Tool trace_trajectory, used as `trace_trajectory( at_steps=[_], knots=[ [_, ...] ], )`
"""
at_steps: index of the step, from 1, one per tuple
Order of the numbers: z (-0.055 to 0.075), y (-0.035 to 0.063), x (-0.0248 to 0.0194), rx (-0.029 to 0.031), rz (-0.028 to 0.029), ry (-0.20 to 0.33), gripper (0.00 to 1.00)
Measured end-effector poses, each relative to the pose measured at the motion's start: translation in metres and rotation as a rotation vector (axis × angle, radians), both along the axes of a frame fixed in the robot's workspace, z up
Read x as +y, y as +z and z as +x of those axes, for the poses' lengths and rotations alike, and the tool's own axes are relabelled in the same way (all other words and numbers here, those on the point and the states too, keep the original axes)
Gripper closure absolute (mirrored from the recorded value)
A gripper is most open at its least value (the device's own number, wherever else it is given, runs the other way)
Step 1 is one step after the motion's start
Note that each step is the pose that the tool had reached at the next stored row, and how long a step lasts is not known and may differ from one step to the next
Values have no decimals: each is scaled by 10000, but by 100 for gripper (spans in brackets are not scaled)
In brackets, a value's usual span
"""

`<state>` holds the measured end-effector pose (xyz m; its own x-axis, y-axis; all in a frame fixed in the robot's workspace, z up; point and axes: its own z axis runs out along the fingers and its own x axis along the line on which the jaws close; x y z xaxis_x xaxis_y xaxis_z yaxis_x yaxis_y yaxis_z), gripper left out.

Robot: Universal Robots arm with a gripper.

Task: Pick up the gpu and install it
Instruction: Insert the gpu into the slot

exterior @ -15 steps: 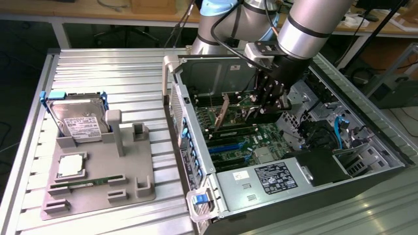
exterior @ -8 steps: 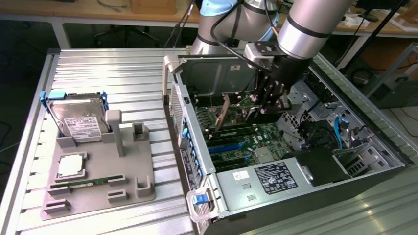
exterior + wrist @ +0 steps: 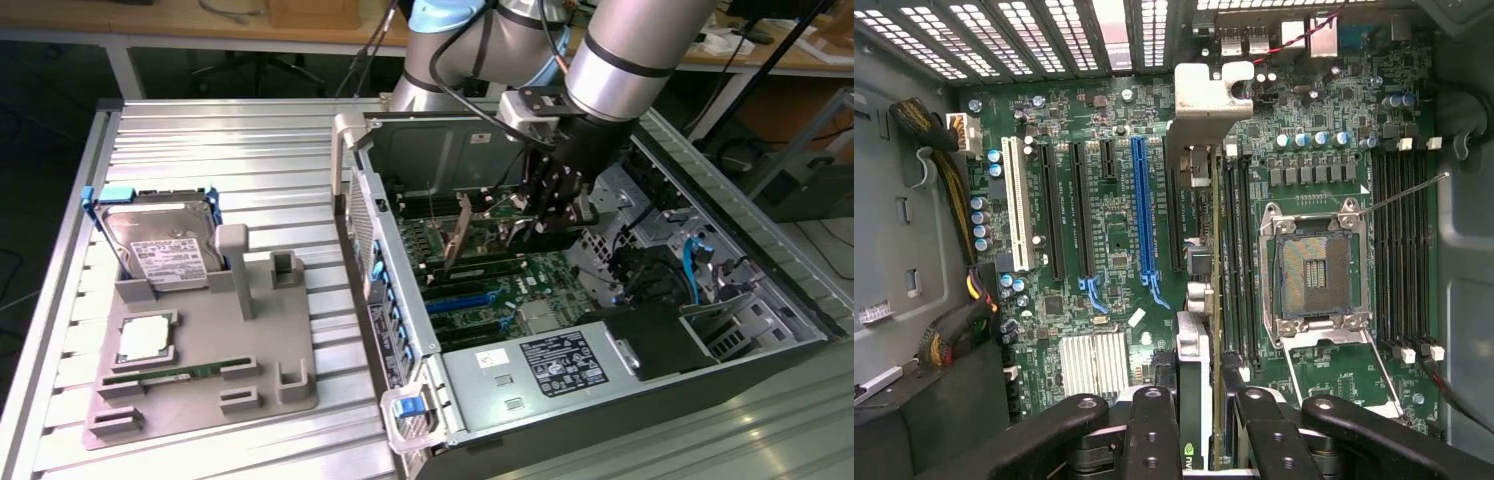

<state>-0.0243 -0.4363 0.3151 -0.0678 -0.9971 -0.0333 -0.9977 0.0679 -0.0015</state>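
The gpu (image 3: 463, 232) is a thin dark card with a silver end bracket. It hangs edge-on inside the open computer case, just above the motherboard (image 3: 534, 275). My gripper (image 3: 551, 215) is shut on it from above. In the wrist view the gpu (image 3: 1192, 360) runs straight out from between my black fingers (image 3: 1154, 425), and its bracket (image 3: 1209, 92) points at the case's rear slot openings. The card sits over the board between the blue expansion slots (image 3: 1141, 210) and the empty processor socket (image 3: 1309, 272).
The case (image 3: 747, 300) lies open on the slatted metal table, with its power supply (image 3: 561, 362) at the near end and cables along its walls. In the exterior view's left a grey fixture (image 3: 254, 350) holds a silver hard drive (image 3: 160, 248), a processor (image 3: 144, 338) and a RAM stick (image 3: 174, 375).
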Motion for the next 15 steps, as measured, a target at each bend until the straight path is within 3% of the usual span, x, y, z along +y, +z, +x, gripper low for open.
trace_trajectory(
  at_steps=[15],
  knots=[
    [-121,-42,-27,0,0,198,73]
  ],
)
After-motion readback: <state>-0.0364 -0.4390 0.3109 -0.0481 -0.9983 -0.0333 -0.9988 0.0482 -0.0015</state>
